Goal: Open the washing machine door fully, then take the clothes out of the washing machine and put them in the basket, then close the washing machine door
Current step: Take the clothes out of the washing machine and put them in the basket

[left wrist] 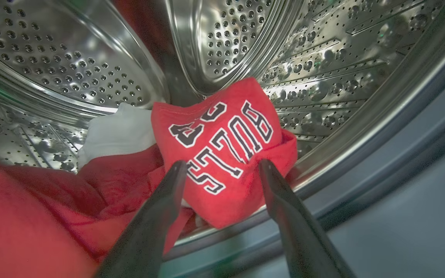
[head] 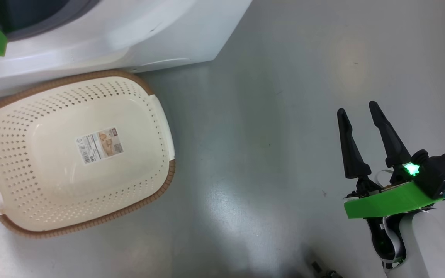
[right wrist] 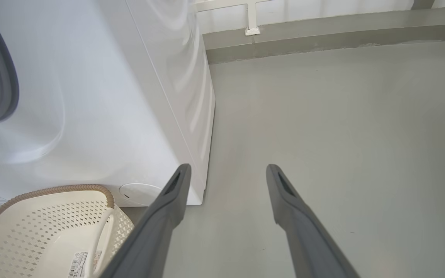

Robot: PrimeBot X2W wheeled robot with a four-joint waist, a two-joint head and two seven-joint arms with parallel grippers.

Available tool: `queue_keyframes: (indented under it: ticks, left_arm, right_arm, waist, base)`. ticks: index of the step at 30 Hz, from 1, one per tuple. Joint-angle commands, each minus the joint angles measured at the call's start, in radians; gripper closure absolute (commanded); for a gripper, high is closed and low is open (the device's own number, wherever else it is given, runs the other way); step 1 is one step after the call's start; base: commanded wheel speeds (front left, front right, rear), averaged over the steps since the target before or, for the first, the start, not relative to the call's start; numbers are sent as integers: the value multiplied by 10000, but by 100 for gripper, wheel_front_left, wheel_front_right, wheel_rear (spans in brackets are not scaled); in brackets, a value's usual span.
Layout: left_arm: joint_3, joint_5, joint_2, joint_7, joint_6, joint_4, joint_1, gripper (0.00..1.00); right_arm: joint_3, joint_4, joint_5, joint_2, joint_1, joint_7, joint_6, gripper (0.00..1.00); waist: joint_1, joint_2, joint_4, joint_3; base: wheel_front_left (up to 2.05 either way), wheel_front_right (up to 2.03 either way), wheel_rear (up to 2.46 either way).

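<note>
Left wrist view looks into the drum (left wrist: 72,58) of the washing machine (head: 137,34), where the clothes (left wrist: 222,127) lie near the front edge, a red piece with BULLS letters on top. The left gripper (left wrist: 222,164) has its jaws apart, one finger on each side of this piece, not closed on it. I judge the step is taking clothes out: next the jaws must close on the red cloth and carry it to the empty basket (head: 45,166) beside the machine. The right gripper (head: 356,106) hangs far right, jaws also apart.
</note>
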Motion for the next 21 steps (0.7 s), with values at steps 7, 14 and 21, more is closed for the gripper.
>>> queue_keyframes:
  ticks: [7, 14, 21]
  left_arm:
    - [-425, -237, 617, -49, 15, 416, -395, 1]
    - [-872, -494, 597, -49, 15, 697, -485, 100]
    - [-989, -833, 585, -49, 15, 517, -477, 100]
  right_arm:
    - [292, -323, 224, -70, 73, -63, 73, 0]
    - [280, -349, 226, -70, 68, -63, 73, 0]
    - [207, -365, 151, -70, 23, -63, 73, 0]
  waist:
    - [0, -1, -215, 30]
    - [0, -1, -208, -31]
    - [0, -1, -100, -110]
  base:
    - [0, 0, 0]
    - [0, 0, 0]
    - [0, 0, 0]
